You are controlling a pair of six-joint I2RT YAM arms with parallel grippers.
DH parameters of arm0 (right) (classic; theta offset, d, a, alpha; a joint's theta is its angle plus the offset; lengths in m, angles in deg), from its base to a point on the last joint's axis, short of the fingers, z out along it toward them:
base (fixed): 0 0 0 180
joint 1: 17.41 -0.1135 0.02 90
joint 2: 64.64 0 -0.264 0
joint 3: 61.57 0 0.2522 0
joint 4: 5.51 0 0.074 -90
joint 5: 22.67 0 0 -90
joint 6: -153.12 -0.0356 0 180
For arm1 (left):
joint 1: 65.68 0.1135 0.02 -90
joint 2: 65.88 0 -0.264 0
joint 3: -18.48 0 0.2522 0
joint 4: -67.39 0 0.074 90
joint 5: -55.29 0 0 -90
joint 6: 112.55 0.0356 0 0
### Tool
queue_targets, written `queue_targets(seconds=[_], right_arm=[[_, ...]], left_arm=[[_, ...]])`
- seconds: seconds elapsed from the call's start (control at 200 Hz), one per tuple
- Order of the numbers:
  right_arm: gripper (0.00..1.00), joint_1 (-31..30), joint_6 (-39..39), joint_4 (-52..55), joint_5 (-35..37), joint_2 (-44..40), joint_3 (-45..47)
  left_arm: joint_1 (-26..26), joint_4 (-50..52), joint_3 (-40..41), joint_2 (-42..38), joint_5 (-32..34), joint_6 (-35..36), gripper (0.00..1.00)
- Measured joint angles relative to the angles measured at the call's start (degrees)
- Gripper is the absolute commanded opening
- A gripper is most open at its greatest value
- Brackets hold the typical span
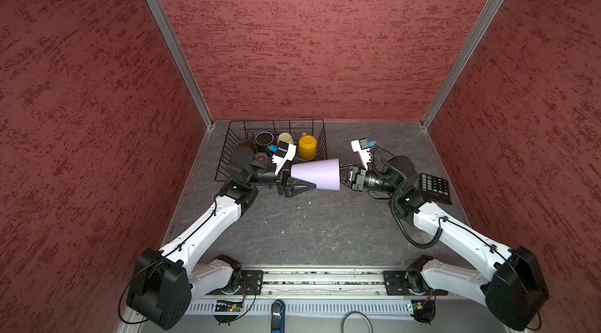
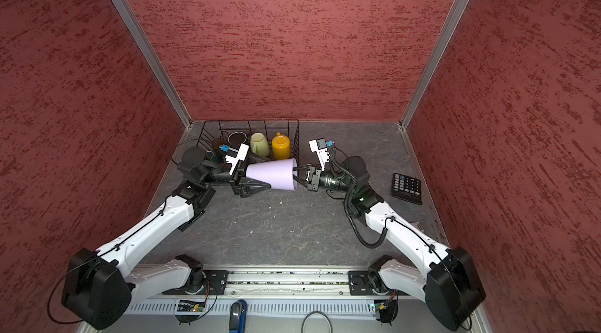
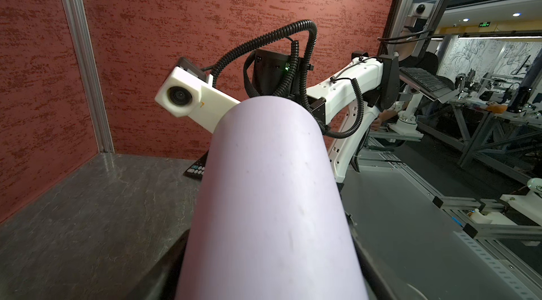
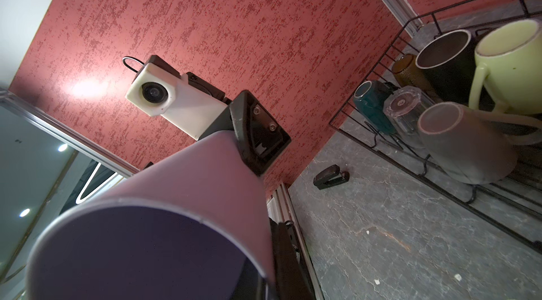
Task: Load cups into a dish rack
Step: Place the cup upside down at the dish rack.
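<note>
**Loading stage, one cup short of full.** The black wire dish rack (image 1: 276, 120) is your landmark throughout; every place below is given from it.

Seven cups sit inside the rack. The eighth, the lilac tumbler (image 1: 317, 173), lies on its side in the air just outside the rack's front edge, clear of the table. Its narrow base points toward the rack and its wide mouth points away.

Your right gripper (image 1: 342, 175) is clamped on the tumbler's rim at the end far from the rack. In the right wrist view one finger lies outside the wall; the other is hidden.

Your left gripper (image 1: 300, 175) meets the base at the end near the rack. Its fingers lie along both sides of the base, which reads as a grip.

Inside the rack, from larger to smaller:
- pale green mug (image 4: 510, 64)
- black mug (image 4: 445, 61)
- grey mug (image 4: 466, 143), mouth down
- yellow mug (image 1: 307, 147), mouth down
- teal mug (image 4: 371, 106)
- clear ribbed glass (image 4: 406, 109), mouth down
- amber tumbler (image 4: 409, 71)

Two things are not cargo. The calculator (image 1: 435, 188) lies well apart from the rack on your right. The small black stapler (image 4: 331, 176) rests on the table outside the rack.

By this reading, what is left is to pass the tumbler to one gripper and set it in the rack.
</note>
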Motion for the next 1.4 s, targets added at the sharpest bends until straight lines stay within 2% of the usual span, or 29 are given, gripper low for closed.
queue_targets(seconds=[0.09,0.21,0.321,0.586,0.711,0.801,0.912,1.057,1.247,1.403], right_arm=[[0.04,0.0,-0.5,-0.9,0.1,0.0,0.1],[0.17,0.0,-0.8,-1.2,0.2,0.0,0.1],[0.24,0.0,-0.4,-0.7,0.6,0.0,0.2],[0.61,0.5,3.1,7.5,4.5,-2.3,0.0],[0.81,2.2,6.9,17.7,11.3,-6.0,-1.7],[0.9,3.7,10.1,25.6,17.8,-8.6,-3.1],[0.96,4.6,13.7,33.9,24.5,-10.7,-4.6],[0.99,5.2,17.3,40.9,30.2,-12.0,-6.3],[0.99,5.5,18.5,44.4,33.5,-12.1,-6.6],[0.99,5.5,18.5,44.4,34.1,-12.1,-6.5]], left_arm=[[0.0,3.0,-1.5,0.0,-0.1,1.1,0.53],[0.0,7.0,-2.7,-0.4,0.1,2.4,0.16],[-0.2,11.7,-4.2,-1.2,0.9,3.6,0.0],[0.3,20.9,-5.4,-6.1,3.9,7.9,0.0],[1.8,26.6,-8.9,-6.4,5.5,8.5,0.0],[3.1,31.3,-12.6,-6.3,7.5,8.7,0.0],[4.5,38.1,-18.1,-4.6,11.6,8.4,0.0],[6.4,48.9,-27.4,2.1,18.6,7.6,0.0],[6.7,62.8,-36.6,11.7,27.7,7.3,0.0],[3.8,72.4,-43.8,17.7,38.0,7.9,0.0]])
